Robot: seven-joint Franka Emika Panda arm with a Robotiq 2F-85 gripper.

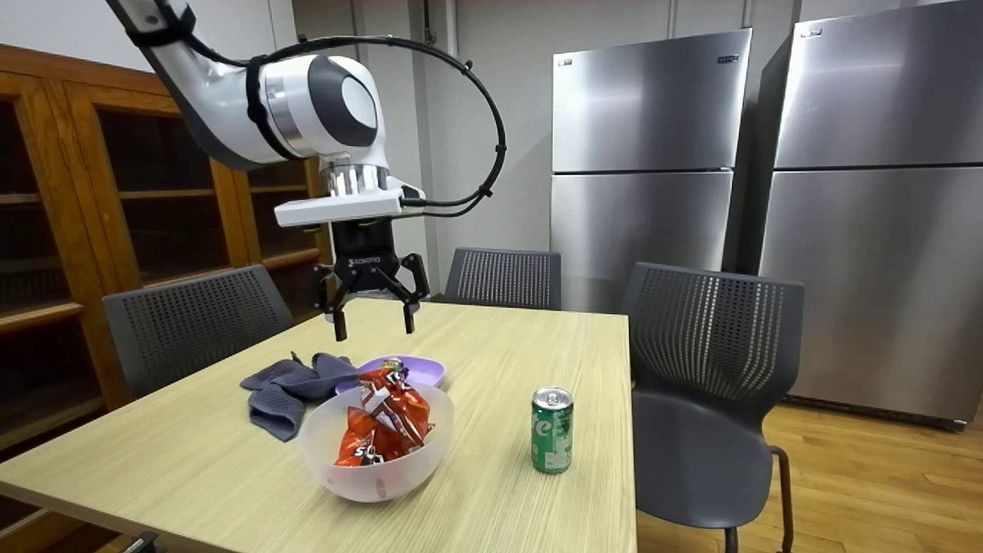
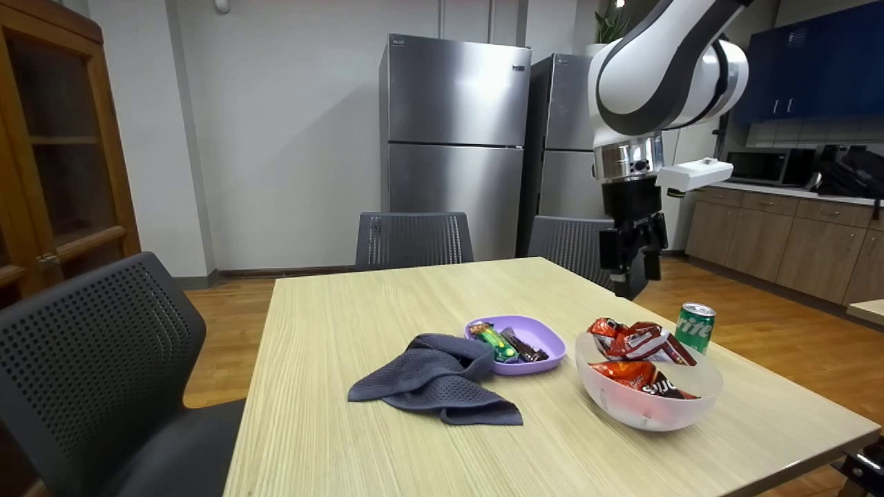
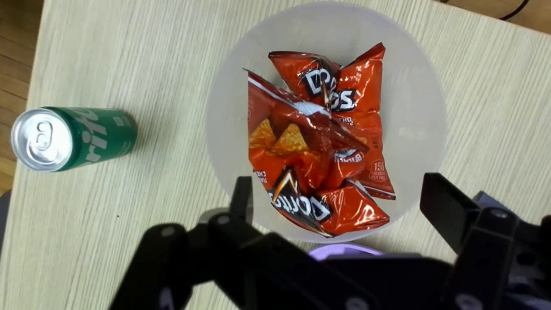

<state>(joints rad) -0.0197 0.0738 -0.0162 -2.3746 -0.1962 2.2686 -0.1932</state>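
Observation:
My gripper [image 1: 375, 326] hangs above the table, fingers pointing down and spread wide, with nothing between them. It is well above everything and touches nothing. In the wrist view, a frosted white bowl [image 3: 413, 129] lies beneath the jaws, holding red Doritos bags [image 3: 297, 172] that overlap each other. Just beyond the bowl's rim, part of a purple plate [image 3: 340, 249] shows; the gripper hides the remainder. That plate carries a green-wrapped bar [image 2: 497, 342] and a dark-wrapped bar [image 2: 525, 347]. A green Sprite can [image 1: 551, 430] stands upright beside the bowl, apart from it.
A crumpled dark grey cloth [image 2: 442, 379] lies against the purple plate. Grey chairs [image 1: 710, 338] stand around the wooden table [image 1: 522, 338]. Behind are steel refrigerators [image 2: 456, 138] and a wooden glass-door cabinet [image 1: 153, 177]. A black cable loops out from the arm.

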